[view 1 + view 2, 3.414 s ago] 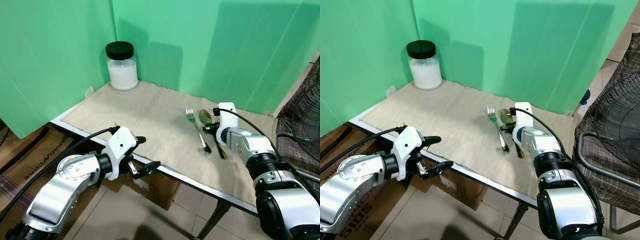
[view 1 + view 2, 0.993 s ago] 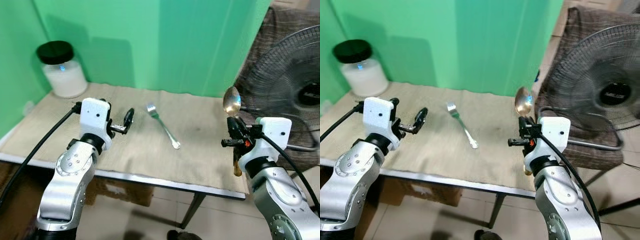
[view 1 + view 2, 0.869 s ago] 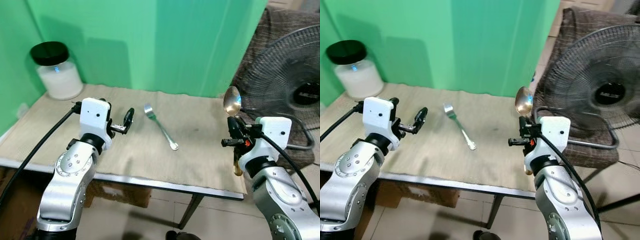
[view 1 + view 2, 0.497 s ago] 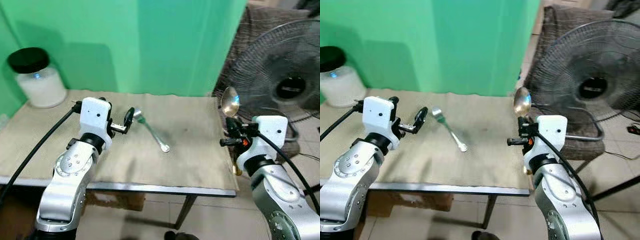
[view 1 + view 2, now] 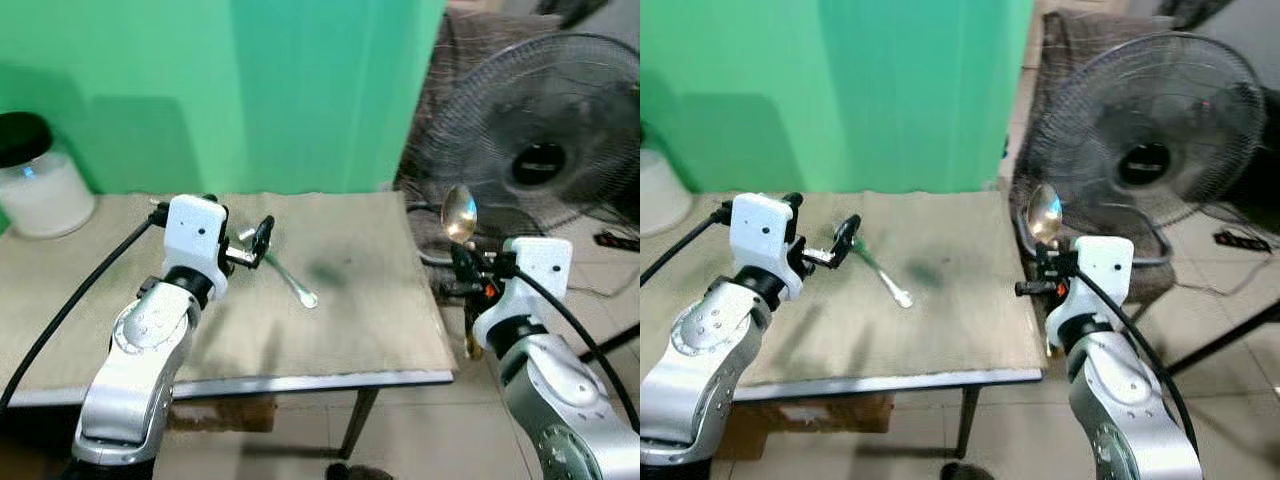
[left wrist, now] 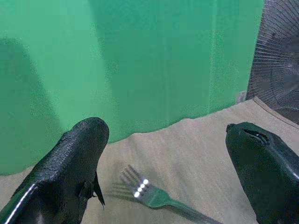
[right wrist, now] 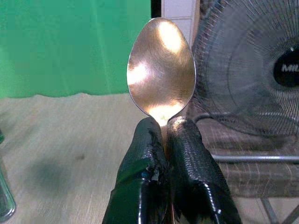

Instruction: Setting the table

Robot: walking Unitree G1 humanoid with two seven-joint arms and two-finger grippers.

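The right gripper (image 5: 1043,272) has its fingers (image 7: 187,154) pinched on the neck of a shiny metal spoon (image 7: 161,70), held upright beyond the table (image 5: 330,340) edge, near a black standing fan (image 5: 1145,160). The narrow grip holds it steady. The left gripper (image 5: 255,247), fingers apart, hovers over the silver fork (image 6: 149,193), too high to nudge it.

Spoon (image 7: 161,72): golden, upright, bowl on top, handle clamped between right tool's fingers.
Fork (image 5: 289,279): silver, flat on bench cloth.
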